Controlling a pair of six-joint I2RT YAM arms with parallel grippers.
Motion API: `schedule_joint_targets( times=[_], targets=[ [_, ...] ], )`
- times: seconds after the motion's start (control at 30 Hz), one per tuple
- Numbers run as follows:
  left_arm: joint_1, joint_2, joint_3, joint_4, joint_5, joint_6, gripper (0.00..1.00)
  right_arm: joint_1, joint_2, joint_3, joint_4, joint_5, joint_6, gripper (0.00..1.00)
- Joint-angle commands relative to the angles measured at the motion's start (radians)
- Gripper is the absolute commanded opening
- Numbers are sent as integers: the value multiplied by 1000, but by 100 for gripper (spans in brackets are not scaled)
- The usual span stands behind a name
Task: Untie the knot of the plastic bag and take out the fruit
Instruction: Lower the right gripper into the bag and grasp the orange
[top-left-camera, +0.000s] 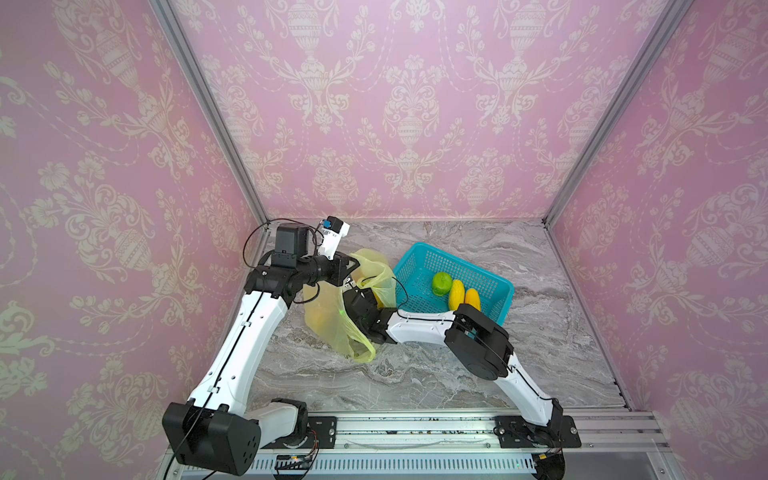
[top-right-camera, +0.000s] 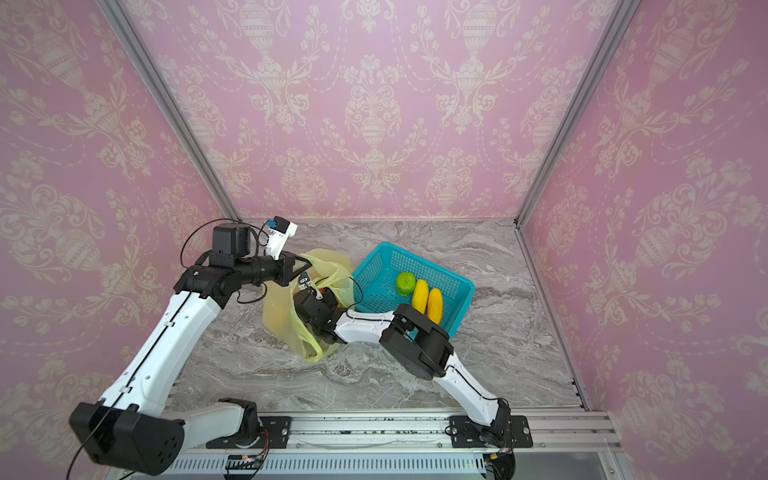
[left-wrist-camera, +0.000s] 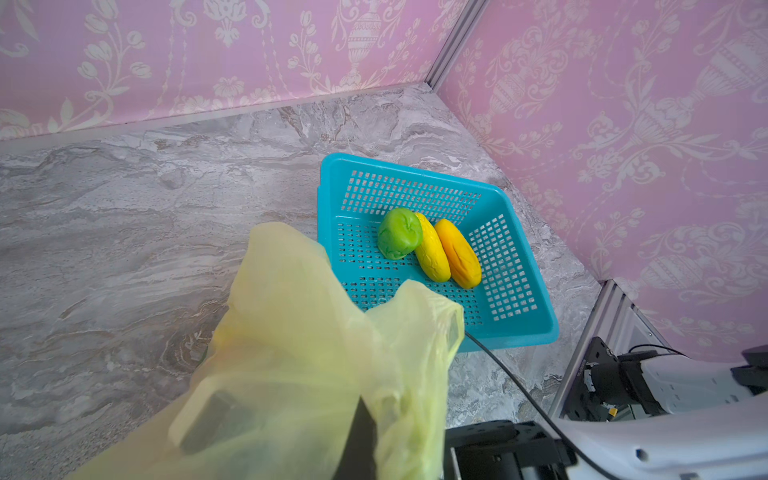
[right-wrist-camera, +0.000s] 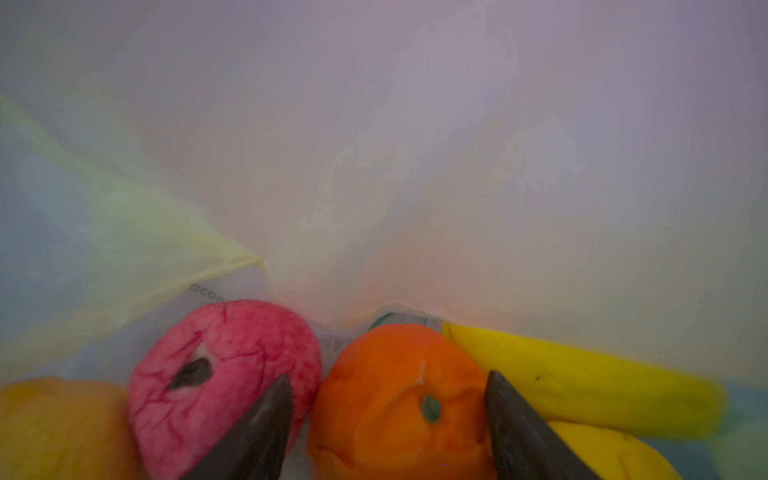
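Roughly midway | knot looks undone; plastic bag (top-left-camera: 324, 320) gapes on worktop (top-left-camera: 415, 374) | green fruit (top-left-camera: 441, 283) and two mangoes (top-left-camera: 456, 293) lie in basket (top-left-camera: 457, 259) | left end effector (top-left-camera: 349, 281) clenched on bag rim | right end effector (right-wrist-camera: 390, 376) inside bag, jaws spread astride orange (right-wrist-camera: 399, 415), not gripping | pink-red ball (right-wrist-camera: 224, 365) and yellow mango (right-wrist-camera: 582, 382) not yet out.

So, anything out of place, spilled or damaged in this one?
Nothing stands out. The left gripper holds the plastic bag up, the right gripper is open inside it around the orange, and three fruits lie in the turquoise basket. Nothing spilled.
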Motion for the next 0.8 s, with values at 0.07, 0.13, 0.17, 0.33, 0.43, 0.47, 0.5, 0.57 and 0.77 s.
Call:
schedule_joint_targets(
  times=[0.07, 0.13, 0.17, 0.33, 0.43, 0.47, 0.5, 0.57, 0.77],
  targets=[
    [3, -10, -7, 20, 51, -19, 0, -11, 58, 49, -147, 27, 45, 71],
    [4, -8, -6, 16, 36, -19, 0, -11, 55, 36, -136, 15, 47, 69],
    [5, -7, -6, 14, 31, -19, 0, -12, 50, 28, -124, 2, 42, 68],
    [5, -9, -5, 8, -3, -16, 0, -10, 10, -6, -104, -36, 37, 53],
    [6, -7, -1, -6, -47, -14, 0, -9, -38, -63, -70, -65, 39, 44],
    [8, -6, 0, -7, -54, -14, 0, -9, -59, -84, -58, -73, 38, 42],
    [8, -6, 0, -8, -56, -16, 0, -8, -77, -102, -47, -80, 36, 40],
    [9, -6, 0, -8, -61, -17, 0, -6, -122, -141, -32, -93, 33, 33],
    [13, -1, 2, -17, -89, -18, 0, 16, -288, -291, 49, -133, 31, 26]
  ],
)
